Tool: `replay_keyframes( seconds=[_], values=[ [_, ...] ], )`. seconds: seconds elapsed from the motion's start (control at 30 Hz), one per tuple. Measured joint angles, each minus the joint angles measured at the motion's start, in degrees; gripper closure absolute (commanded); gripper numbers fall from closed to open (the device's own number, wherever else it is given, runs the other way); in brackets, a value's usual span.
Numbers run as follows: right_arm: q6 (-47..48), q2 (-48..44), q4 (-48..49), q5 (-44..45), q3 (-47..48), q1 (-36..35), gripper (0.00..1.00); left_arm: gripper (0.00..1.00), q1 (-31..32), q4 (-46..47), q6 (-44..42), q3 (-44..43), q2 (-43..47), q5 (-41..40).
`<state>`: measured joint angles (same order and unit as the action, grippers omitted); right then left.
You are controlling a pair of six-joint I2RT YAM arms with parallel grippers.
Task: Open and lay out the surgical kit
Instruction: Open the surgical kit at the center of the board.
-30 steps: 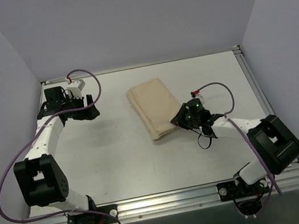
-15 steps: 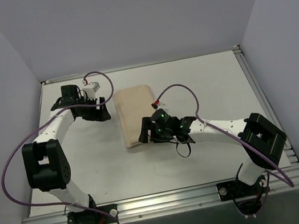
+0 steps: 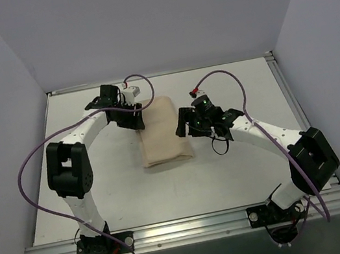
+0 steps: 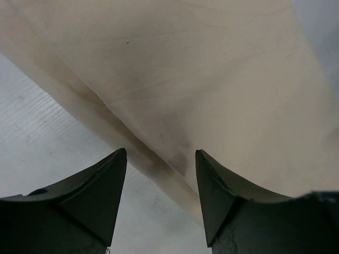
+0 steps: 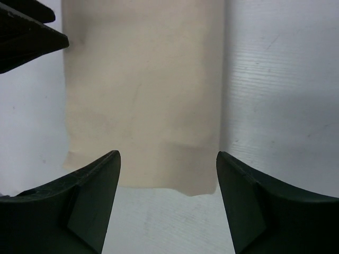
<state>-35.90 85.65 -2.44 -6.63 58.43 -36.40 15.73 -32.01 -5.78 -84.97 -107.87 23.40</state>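
Top external: left pincer (image 3: 135, 118) reached wrap (image 3: 164, 140), right pincer (image 3: 181, 125) backed off (both agape).

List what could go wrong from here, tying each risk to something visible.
1. The left gripper stands open astride the bundle's folded edge; closing there may pinch every layer and drag the bundle, not one flap.
2. The right gripper, also open, sits at the same bundle's opposite side; the two could collide.
3. Purple cables loop near both wrists and might snag.
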Motion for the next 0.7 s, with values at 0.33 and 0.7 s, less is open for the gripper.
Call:
replay_keyframes(
  seconds=[0.33, 0.7],
  values=[
    [2.1, 2.0, 0.8, 2.2, -3.1, 1.1, 0.33, 0.56, 2.6, -2.1, 2.0, -2.1, -4.6, -6.5],
    [2.1, 3.2, 2.8, 2.9, -4.0, 1.2, 0.33, 0.57, 4.7, -2.1, 1.0, -2.3, -4.6, -7.6]
  ],
)
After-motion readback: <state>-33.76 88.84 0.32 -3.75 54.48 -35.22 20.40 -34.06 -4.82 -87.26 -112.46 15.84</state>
